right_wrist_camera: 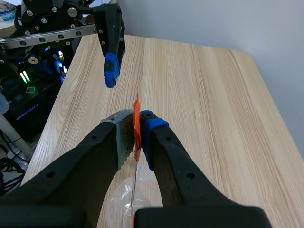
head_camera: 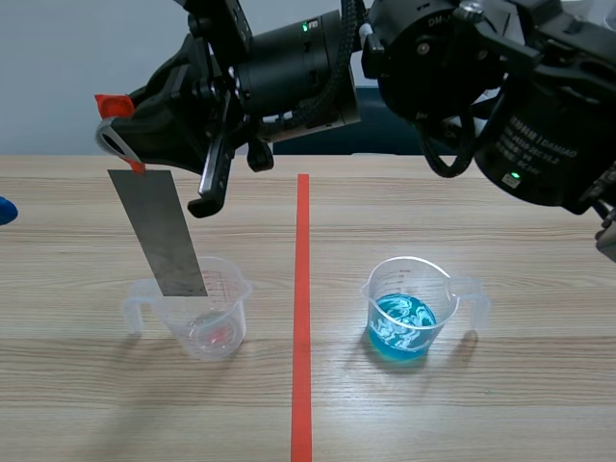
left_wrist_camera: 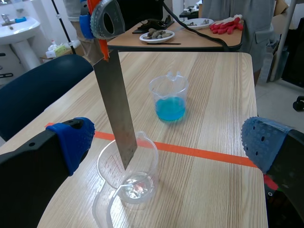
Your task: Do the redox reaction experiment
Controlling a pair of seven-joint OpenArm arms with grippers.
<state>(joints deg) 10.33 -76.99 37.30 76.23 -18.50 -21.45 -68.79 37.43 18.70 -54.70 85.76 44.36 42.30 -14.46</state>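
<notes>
My right gripper reaches across from the right and is shut on the orange-tagged top of a flat metal strip. The strip hangs tilted, its lower end inside a clear measuring beaker with a small reddish bit at its bottom. A second beaker with blue liquid stands right of the tape line. In the left wrist view my left gripper is open, with the strip and clear beaker between and ahead of its fingers, untouched. The blue beaker lies beyond.
A red tape line splits the table between the two beakers. In the left wrist view a blue chair stands off the table's left side, and off its far end another table with a plate and red gloves. My right arm's bulk hangs above the blue beaker.
</notes>
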